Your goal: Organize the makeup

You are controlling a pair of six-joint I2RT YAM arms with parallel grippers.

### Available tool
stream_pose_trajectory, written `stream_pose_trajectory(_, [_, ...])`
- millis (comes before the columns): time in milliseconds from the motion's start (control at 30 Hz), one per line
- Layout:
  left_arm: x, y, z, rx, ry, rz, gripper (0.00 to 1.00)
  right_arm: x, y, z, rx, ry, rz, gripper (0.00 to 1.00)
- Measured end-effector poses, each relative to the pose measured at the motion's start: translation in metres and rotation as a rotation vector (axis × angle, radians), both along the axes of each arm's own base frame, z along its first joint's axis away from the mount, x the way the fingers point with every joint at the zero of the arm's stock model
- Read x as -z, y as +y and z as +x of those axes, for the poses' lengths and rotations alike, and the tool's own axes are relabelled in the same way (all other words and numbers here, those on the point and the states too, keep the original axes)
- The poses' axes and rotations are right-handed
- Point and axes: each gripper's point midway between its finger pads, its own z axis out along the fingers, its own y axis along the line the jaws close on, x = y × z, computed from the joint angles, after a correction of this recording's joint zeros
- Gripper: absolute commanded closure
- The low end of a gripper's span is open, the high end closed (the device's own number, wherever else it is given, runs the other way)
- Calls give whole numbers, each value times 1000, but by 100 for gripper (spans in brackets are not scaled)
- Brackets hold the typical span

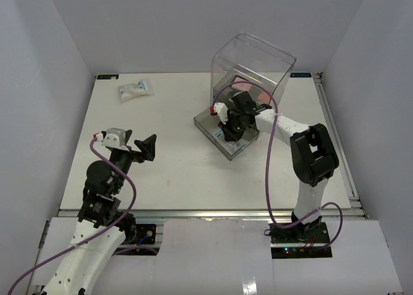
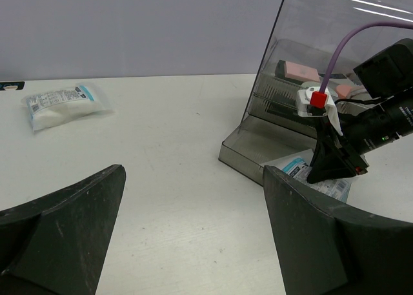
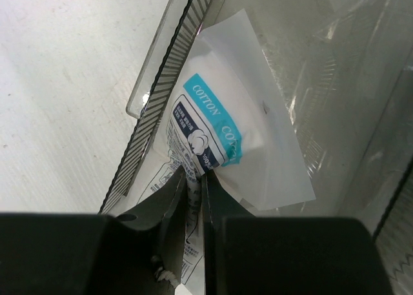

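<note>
Left gripper hung wide open and empty, with one loose packet lying far back on the left of the table. Right gripper was pinched shut on the middle of the cotton packet, down in the pulled-out grey drawer of the clear box. I'd have laid it flat inside the rim before releasing, so the drawer could shut.

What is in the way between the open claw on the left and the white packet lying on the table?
Nothing visible. Only bare table lies between the open left gripper and the white packet. The clear box and the right gripper, shut on a second packet, are off to the side.
</note>
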Motion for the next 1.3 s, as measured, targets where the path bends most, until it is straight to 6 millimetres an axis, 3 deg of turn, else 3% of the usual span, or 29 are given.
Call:
stream_pose_trajectory(267, [0,0,0,0,0,0,2,1,3,-12,-35,46,23,85])
stream_pose_trajectory(533, [0,0,0,2,1,1,2,3,0,-14,-33,52,3,39])
stream_pose_trajectory(800, [3,-1,2,2,13,5,2,-2,-11,-2,11,4,-60,36])
stream_pose_trajectory(900, [5,-2,3,3,19,7,2,-19,-15,5,29,-39,-56,37])
stream_pose_trajectory(1067, [11,-3,7,3,40,14,2,-70,-15,7,42,-134,18,39])
stream_pose_trajectory(1167, [15,-4,9,4,56,18,2,-95,-12,2,29,-163,75,40])
stream_pose_trajectory(1300, [28,-8,20,7,110,23,2,-111,-3,-16,-36,-131,183,40])
